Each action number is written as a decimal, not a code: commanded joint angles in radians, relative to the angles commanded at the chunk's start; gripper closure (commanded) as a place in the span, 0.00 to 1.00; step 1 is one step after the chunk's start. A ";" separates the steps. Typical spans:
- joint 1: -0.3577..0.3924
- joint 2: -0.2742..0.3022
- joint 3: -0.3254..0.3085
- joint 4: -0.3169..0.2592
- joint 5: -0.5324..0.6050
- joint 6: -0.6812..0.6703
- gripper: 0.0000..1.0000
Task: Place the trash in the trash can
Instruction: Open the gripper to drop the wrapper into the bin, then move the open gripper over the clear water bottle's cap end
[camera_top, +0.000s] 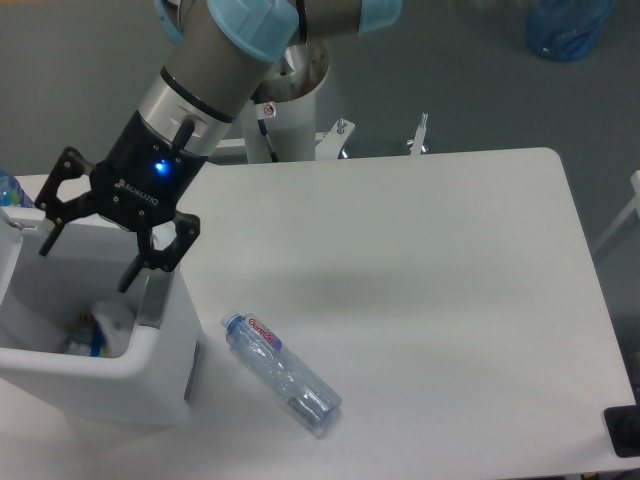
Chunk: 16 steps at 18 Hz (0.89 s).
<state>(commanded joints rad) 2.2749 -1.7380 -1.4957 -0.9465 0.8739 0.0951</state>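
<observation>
My gripper (88, 258) hangs over the white trash can (160, 365) at the left edge of the table, its black fingers spread wide and open, holding nothing. Inside the can, low down, lies the crumpled white wrapper (113, 322) next to some blue and yellow items. The clear crushed bottle (282, 372) with a red-lettered label lies on its side on the table, right of the can and apart from it.
The white table (420, 270) stretches to the right. A blue bag (566, 27) sits on the floor at top right. The arm's white pedestal (290, 110) stands behind the table. A black object (625, 430) sits at the lower right corner.
</observation>
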 joint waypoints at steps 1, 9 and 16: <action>0.002 -0.005 0.015 0.000 0.046 0.000 0.00; 0.083 -0.060 0.054 0.000 0.203 -0.025 0.00; 0.132 -0.126 0.060 0.000 0.403 -0.015 0.00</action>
<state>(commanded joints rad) 2.4068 -1.8637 -1.4358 -0.9465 1.2773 0.0798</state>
